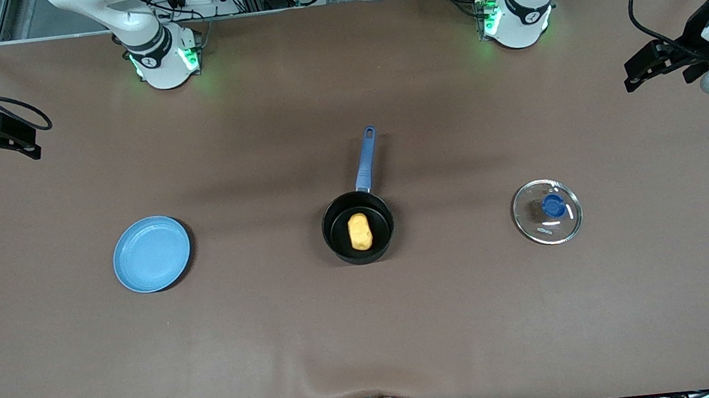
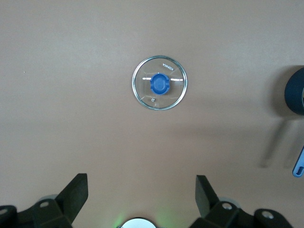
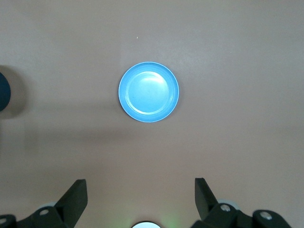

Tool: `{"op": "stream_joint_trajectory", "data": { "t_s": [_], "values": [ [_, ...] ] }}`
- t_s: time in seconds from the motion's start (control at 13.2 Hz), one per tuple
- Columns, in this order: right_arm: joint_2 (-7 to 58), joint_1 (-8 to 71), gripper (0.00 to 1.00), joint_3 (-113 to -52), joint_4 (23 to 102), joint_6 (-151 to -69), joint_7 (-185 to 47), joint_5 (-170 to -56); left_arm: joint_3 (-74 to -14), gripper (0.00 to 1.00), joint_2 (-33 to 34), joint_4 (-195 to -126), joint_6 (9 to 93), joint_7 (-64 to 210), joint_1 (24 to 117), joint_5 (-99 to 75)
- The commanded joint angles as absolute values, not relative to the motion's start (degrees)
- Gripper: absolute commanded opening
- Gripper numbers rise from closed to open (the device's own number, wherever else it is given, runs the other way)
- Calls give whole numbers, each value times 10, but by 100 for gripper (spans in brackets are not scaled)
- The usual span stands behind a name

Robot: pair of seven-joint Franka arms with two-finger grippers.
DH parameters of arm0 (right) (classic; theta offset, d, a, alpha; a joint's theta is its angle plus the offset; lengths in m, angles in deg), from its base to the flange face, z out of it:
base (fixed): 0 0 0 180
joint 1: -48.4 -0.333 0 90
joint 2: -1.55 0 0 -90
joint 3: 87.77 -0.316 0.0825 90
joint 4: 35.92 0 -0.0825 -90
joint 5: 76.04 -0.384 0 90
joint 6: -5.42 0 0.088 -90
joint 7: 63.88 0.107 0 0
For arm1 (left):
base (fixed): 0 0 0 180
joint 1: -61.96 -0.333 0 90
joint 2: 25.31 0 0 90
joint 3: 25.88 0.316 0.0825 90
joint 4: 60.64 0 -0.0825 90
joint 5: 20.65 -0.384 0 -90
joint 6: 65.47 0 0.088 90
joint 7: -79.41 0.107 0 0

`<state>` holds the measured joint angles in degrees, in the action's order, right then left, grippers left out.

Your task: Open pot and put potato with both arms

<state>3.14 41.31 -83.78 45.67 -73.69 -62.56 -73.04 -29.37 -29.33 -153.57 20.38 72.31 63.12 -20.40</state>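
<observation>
From the front, the small round black saucepan with the long blue handle (image 1: 357, 227) sits mid-table with the oval yellow-orange potato (image 1: 360, 231) inside it, a flat light-blue plate (image 1: 151, 254) toward my right arm's end and a round glass lid with a blue knob (image 1: 547, 211) toward my left arm's end. My left claw (image 2: 141, 197) hangs over the lid (image 2: 160, 83), fingers spread wide and empty. My right claw (image 3: 141, 199) hangs over the plate (image 3: 148, 92), equally wide and empty.

1. Two white robot arms, the right arm (image 1: 143, 33) and the left arm (image 1: 522, 3), have black joint bands.
2. Their bases glow green on the brown table (image 1: 368, 329).
3. Black cables trail from each.
4. Grippers are black with silver screws.
</observation>
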Motion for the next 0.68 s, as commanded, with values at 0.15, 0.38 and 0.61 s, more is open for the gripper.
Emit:
{"op": "stream_joint_trajectory", "data": {
  "t_s": [0.15,0.38,0.61],
  "values": [
    [20,416,100,-841,470,-734,-634,-724,-298,100,-289,-1522,192,715,630,-221],
    [9,415,100,-841,486,-739,-634,-723,-298,100,-290,-1522,188,714,629,-221],
    [-27,416,100,-841,537,-758,-634,-724,-298,100,-289,-1522,186,715,629,-223]
  ]
}}
